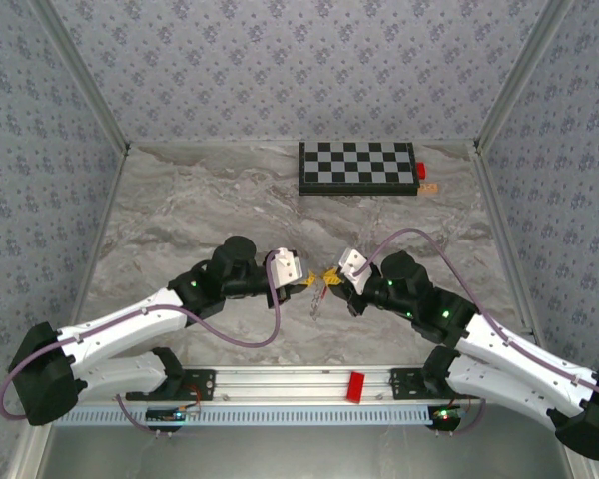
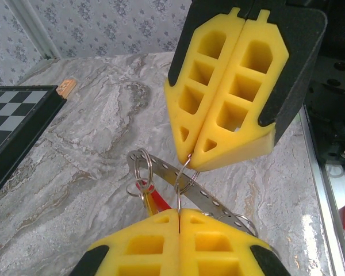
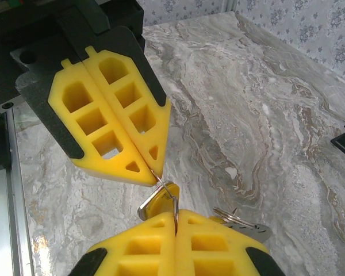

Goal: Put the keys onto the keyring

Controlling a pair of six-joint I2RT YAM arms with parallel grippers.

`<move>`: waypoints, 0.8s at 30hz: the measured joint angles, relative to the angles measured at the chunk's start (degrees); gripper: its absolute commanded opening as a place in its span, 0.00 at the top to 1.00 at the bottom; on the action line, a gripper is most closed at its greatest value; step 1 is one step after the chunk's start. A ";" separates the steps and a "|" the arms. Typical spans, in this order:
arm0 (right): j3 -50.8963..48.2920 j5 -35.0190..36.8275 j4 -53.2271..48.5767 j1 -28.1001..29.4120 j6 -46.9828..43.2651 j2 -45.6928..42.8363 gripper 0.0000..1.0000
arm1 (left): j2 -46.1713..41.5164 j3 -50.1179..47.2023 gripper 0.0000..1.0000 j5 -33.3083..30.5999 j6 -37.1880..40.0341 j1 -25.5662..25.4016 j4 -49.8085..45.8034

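Both arms meet mid-table, above the grey marble tabletop (image 1: 200,200). The left gripper (image 2: 179,215) is closed and the right gripper (image 2: 192,161) is closed, tips nearly facing. Each pinches the thin grey wire keyring, so the ring is held up between the two tips, off the table.

A perforated flat steel strip (image 2: 204,195) and small split rings (image 2: 144,167) hang on it. A short brass-tinted flat key (image 3: 155,202) sits right at the ring by the right gripper's tip; can't tell if it's threaded yet. A small tan flat piece (image 1: 431,188), prob. a wooden block, lies beside the black-and-white checkerboard (image 1: 357,167), well apart from the grippers.

Step (judged): threading key no. 1. Next needs one pinch as anchor while the other works the key round the coil w/ very fine motion.
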 measured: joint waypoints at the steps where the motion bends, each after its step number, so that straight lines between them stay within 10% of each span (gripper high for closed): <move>1: 0.00 0.00 0.00 0.00 0.00 0.00 1.00 | 0.00 0.00 1.00 0.00 0.00 0.00 0.00; 24: 0.00 -0.20 0.02 0.00 0.00 0.28 1.00 | 0.31 0.00 1.00 1.60 0.00 0.00 -0.04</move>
